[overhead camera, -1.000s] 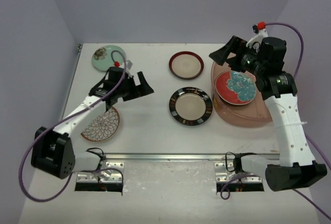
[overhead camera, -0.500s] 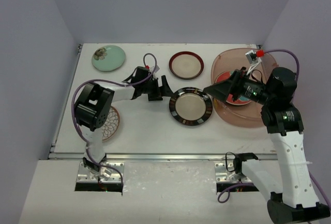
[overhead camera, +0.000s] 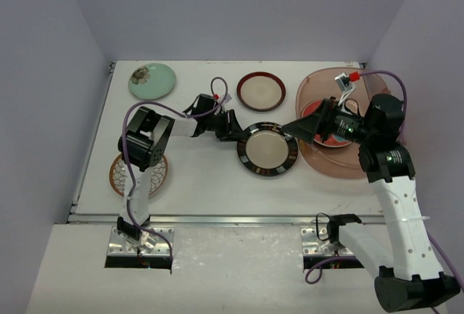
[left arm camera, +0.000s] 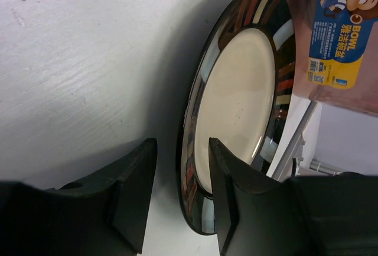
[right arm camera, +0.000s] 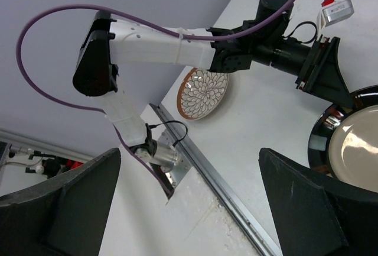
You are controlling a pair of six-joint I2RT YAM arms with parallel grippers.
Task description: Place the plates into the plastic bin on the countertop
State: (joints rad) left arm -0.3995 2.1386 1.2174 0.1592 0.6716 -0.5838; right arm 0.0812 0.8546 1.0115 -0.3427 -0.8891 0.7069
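countertop [overhead camera: 196, 180]: nothing carried on it had been shifted since a second earlier.
plastic bin [overhead camera: 348, 167]: was set at the right edge, toward the far-right corner; its long axis could not be told under the arm.
right arm [overhead camera: 395, 183]: had been brought from the bin's far rim down over its left rim.
left arm [overhead camera: 141, 143]: had been swung from the left edge to mid-counter.
black-rimmed plate [overhead camera: 267, 149]: was laid flat, face up, mid-counter, just left of the bin; being round, no long axis was shown.
red-teal plate [overhead camera: 332, 140]: was lying in the bin, now mostly hidden by the right gripper [overhead camera: 296, 127].
maroon-rimmed plate [overhead camera: 261, 91]: was laid flat at the middle of the far edge.
mint green plate [overhead camera: 153, 80]: was laid flat by the far-left corner.
petal plate [overhead camera: 119, 174]: was laid flat near the left edge, partly covered by the left arm.
left gripper [left arm camera: 182, 161]: had been narrowed to about a third. The black-rimmed plate's rim was straddled, with counter seen between it and the outer finger [left arm camera: 133, 197]. No grasp was shown.
right gripper: was spread wide; nothing was held.
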